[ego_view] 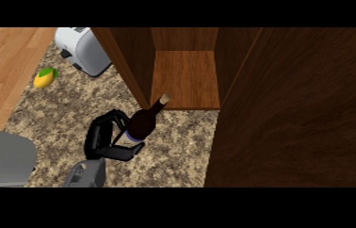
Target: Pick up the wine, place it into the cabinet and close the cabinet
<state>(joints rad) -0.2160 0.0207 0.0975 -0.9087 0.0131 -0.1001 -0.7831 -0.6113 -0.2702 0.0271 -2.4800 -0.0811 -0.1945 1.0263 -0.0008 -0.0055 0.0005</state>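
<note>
At the lower left corner a grey shape [15,158] is cut off by the view's edge, so what it is cannot be told; just to its right a grey forearm [87,174] enters from the lower edge, only its last stretch showing. It comes in at the view's left, so it reads as the left arm; the right hand shows nowhere. The left hand [106,136] is black, its fingers and thumb curled round the lower body of the wine bottle [141,122]; the hand covers part of the bottle's base, so whether the bottle touches the counter cannot be told. The bottle is dark with a pale band low on its body; it tilts, its neck pointing up and to the right, and the light cap shows just past the front edge, against the cabinet shelf [186,78]. The bottle is outside the cabinet, over the speckled stone counter [69,104]. The cabinet [292,118] is dark wood and stands open; its lighter wooden shelf is bare where it shows, and its back is cut off by the top of the view; a broad dark panel fills the view's right side. Farther left on the counter lies a yellow and green fruit [44,77], well apart from the hand; beyond it stands a grey toaster [83,49], partly cut off at the top. A strip of light wood [17,62] borders the counter at the far left.
</note>
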